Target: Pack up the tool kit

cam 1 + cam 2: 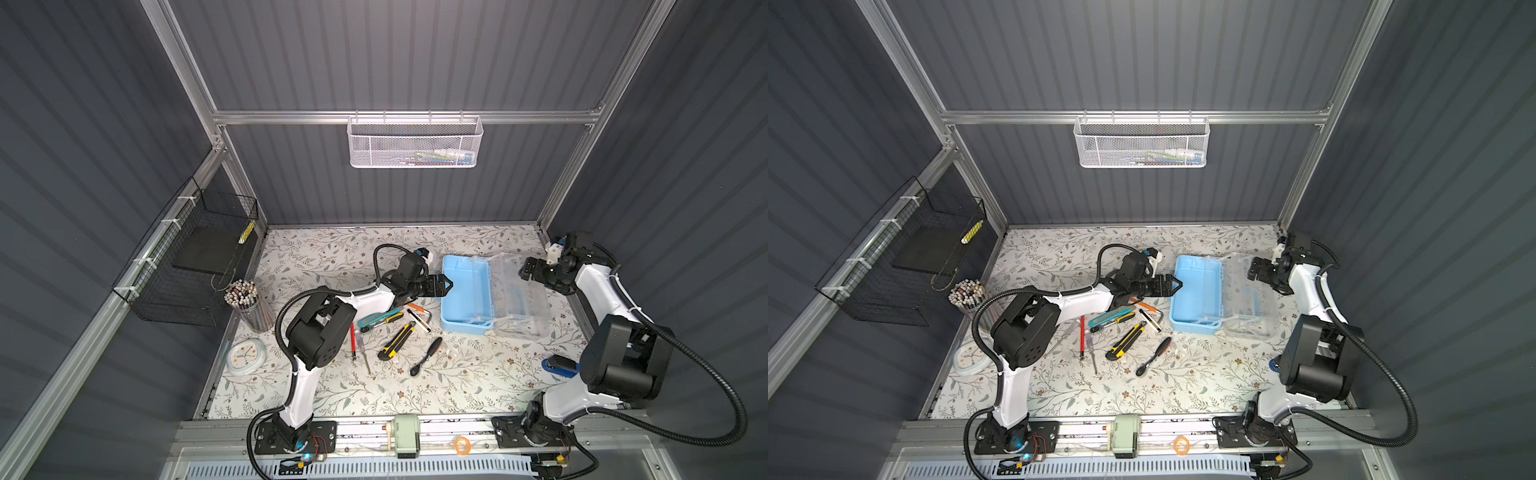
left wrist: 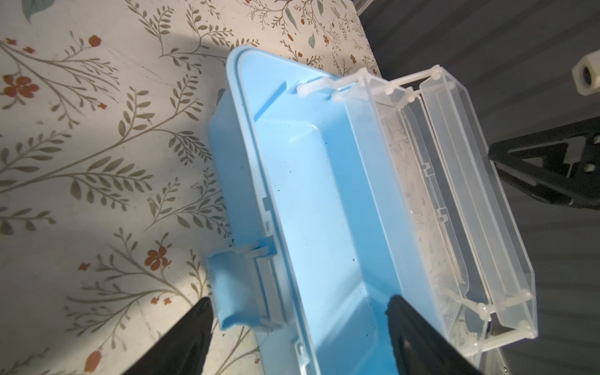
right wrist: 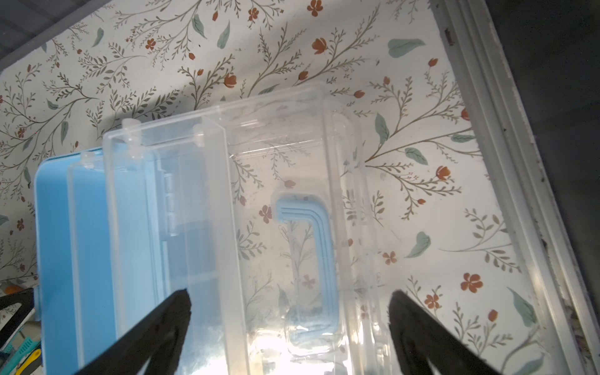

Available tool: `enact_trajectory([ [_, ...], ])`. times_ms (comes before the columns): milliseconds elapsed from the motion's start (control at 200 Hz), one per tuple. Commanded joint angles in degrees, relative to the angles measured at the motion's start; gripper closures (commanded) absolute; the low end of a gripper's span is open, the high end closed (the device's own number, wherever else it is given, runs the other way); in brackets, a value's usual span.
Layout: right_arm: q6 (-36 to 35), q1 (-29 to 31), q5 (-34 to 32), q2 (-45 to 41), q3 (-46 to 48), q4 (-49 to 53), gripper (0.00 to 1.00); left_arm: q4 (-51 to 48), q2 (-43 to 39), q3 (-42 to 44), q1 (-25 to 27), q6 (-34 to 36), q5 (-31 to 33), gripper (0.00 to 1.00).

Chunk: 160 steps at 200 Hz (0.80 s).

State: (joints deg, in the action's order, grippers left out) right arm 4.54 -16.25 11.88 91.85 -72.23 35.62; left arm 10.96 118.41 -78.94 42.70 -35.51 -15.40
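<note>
Dim surroundings, brightly lit table [image 1: 457, 386] (hard shadows); glare washes the clear lid [image 3: 269, 344].

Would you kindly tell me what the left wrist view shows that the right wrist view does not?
Only the left wrist view: the bare inside floor of the box and its front latch.
Only the right wrist view: the blue handle seen through the clear lid, the table's edge rail, and a sliver of the tools at the picture's edge.
Both: the blue box, the lid swung open beside it, and the floral table cover.
</note>
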Motion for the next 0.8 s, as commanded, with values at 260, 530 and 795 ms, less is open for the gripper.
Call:
enact_trajectory([
  [260, 1.7, -0.2, 5.1, 0.8, -0.1, -1.6, 0.03, -2.2, 2.8, -3.3, -0.2, 0.7, -1.6, 0.31],
  [530, 2.7, 1.1, 11.5, 5.1, -3.8, -0.9, 0.07, -2.2, 3.5, -4.0, 1.6, 0.3, -1.6, 0.35],
  [795, 2.3, 3.1, 12.5, 9.1, -8.6, 0.2, 0.07, -3.4, 3.7, -4.7, 3.5, 1.2, -1.0, 0.34],
])
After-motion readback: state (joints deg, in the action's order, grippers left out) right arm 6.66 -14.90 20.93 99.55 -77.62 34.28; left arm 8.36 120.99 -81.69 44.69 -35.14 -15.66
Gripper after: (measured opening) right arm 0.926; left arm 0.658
